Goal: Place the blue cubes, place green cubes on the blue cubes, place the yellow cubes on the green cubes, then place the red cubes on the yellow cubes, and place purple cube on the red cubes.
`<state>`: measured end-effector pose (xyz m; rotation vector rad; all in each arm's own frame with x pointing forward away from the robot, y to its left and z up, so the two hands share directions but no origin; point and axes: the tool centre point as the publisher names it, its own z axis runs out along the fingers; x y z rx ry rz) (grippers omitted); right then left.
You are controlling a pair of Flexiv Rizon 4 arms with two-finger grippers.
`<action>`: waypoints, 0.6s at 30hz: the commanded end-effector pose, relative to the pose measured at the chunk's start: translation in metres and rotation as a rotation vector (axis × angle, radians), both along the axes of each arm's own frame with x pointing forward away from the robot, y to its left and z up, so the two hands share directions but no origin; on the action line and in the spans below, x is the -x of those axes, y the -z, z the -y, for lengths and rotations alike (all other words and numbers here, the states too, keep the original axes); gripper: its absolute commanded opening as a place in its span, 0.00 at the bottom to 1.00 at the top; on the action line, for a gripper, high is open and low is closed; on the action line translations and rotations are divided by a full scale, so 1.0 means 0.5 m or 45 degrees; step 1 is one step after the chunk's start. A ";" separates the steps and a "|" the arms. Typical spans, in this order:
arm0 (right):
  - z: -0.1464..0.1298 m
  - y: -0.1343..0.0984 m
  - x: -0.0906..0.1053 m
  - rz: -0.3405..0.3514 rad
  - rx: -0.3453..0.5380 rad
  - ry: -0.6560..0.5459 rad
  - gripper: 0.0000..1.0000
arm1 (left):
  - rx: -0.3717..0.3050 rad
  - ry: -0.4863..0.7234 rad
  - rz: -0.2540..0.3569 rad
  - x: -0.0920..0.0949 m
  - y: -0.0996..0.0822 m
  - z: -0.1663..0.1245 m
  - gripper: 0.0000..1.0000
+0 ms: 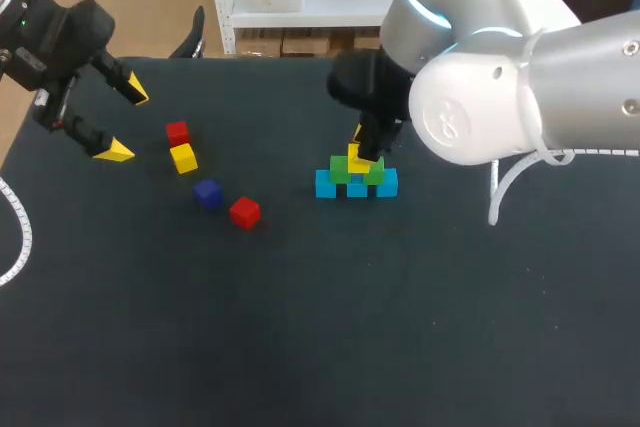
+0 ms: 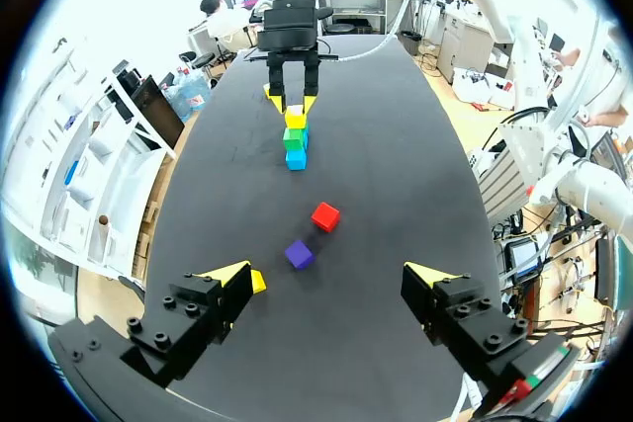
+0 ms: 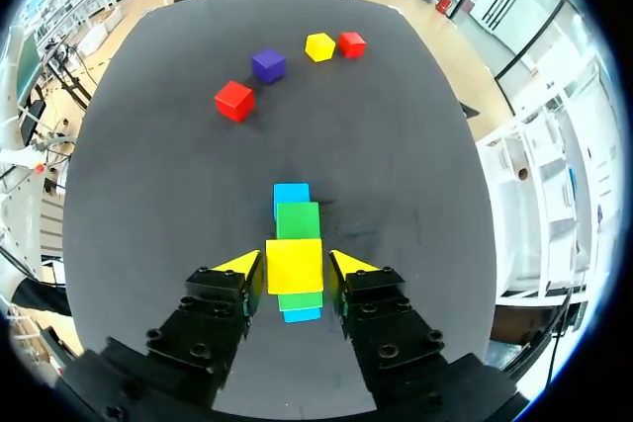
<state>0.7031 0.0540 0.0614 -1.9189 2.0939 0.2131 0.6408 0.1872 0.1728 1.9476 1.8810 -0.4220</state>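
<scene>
R gripper point(image 3: 295, 269) opening around yellow cube point(image 3: 294, 262) — it sits atop green cubes point(image 3: 298, 219) over blue cubes point(image 1: 326, 184), mid-table toward far edge. L gripper point(image 1: 126, 122) released, near far-left corner. Purple cube point(image 1: 207, 193), red cubes point(image 1: 244, 212), 2nd yellow cube point(image 1: 183, 158) — loose toward left edge.

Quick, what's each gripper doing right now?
Left gripper: open, empty.
Right gripper: opening around a yellow cube.

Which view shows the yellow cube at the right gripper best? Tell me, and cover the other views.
Right wrist view: the yellow cube sits between the fingers of the right gripper, over the green cubes. Head view: the gripper hides most of it. Left wrist view: it is far off and small.
</scene>
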 end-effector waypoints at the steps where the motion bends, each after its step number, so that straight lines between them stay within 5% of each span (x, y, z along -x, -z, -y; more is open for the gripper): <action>1: 0.000 0.000 -0.003 -0.005 -0.004 -0.003 0.44 | 0.002 0.003 0.002 -0.001 0.000 -0.002 1.00; 8: 0.000 0.000 -0.004 -0.005 -0.006 -0.001 0.49 | 0.002 0.003 0.002 -0.001 0.000 -0.002 1.00; 11: 0.000 -0.001 -0.008 -0.004 -0.009 -0.005 1.00 | 0.002 0.003 0.002 -0.001 0.000 -0.002 1.00; 18: 0.007 -0.023 -0.020 0.058 -0.071 0.015 1.00 | 0.002 0.003 0.002 -0.001 0.000 -0.002 1.00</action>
